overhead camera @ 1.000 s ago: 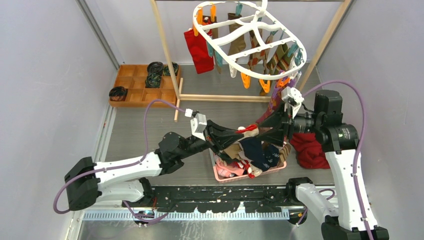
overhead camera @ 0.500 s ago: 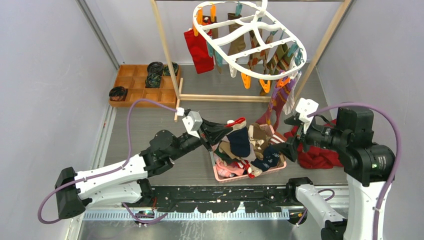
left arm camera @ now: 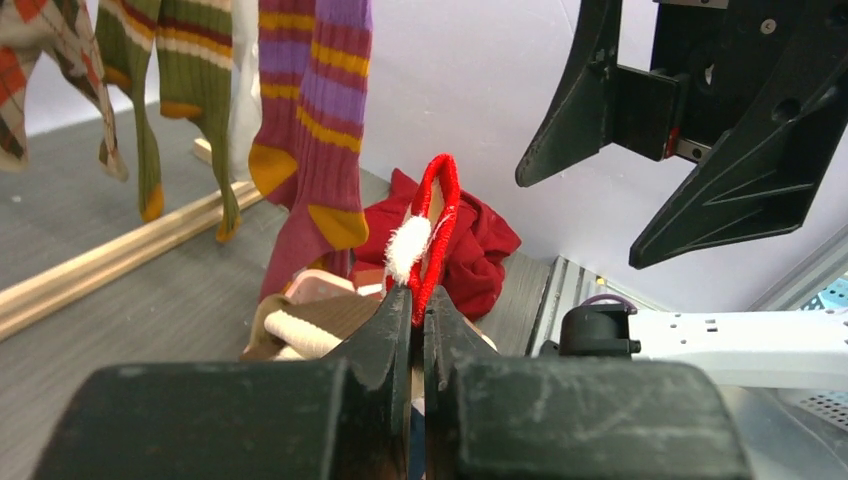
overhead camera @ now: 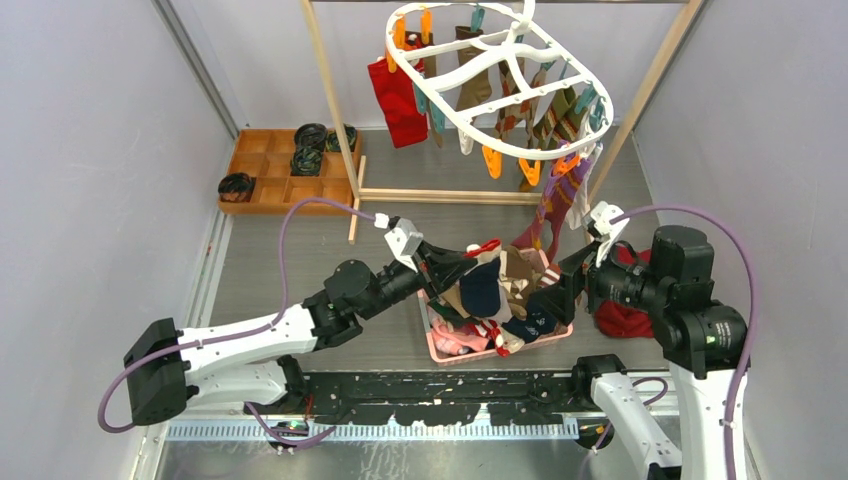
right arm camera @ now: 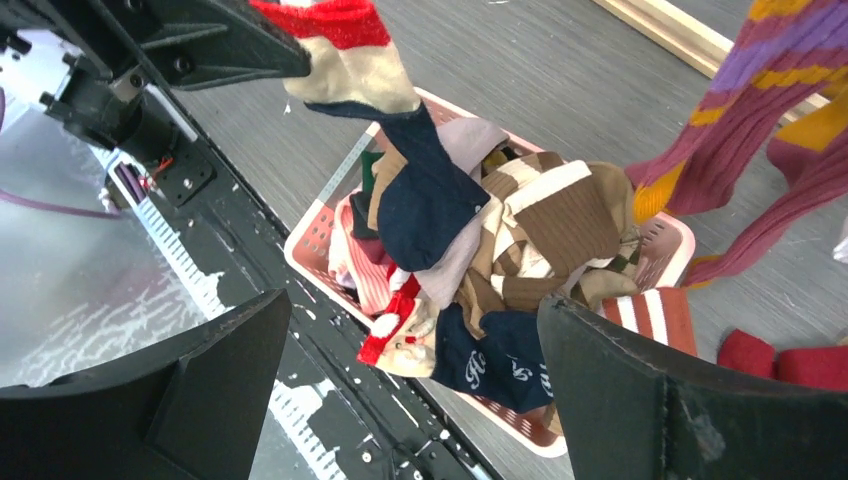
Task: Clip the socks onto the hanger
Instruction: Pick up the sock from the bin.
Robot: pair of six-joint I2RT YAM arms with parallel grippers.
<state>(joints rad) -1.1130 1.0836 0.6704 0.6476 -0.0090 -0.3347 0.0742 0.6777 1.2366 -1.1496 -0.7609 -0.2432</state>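
Bright, even light falls from above, leaving only soft, faint shadows on the grey table (overhead camera: 290,262). The near metal strip (overhead camera: 400,462) throws mottled glare. The overhead view is sharp throughout. In the wrist views the left gripper (left arm camera: 417,295) and right gripper (right arm camera: 415,303) loom dark and slightly soft, while things farther off stay crisp.

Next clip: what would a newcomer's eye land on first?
The white plastic oval hanger up top, hung with colourful socks. Below it, the left gripper holds a navy sock with a cream and red end in shut jaws over the heaped pink plastic basket, facing the right gripper, jaws wide open.
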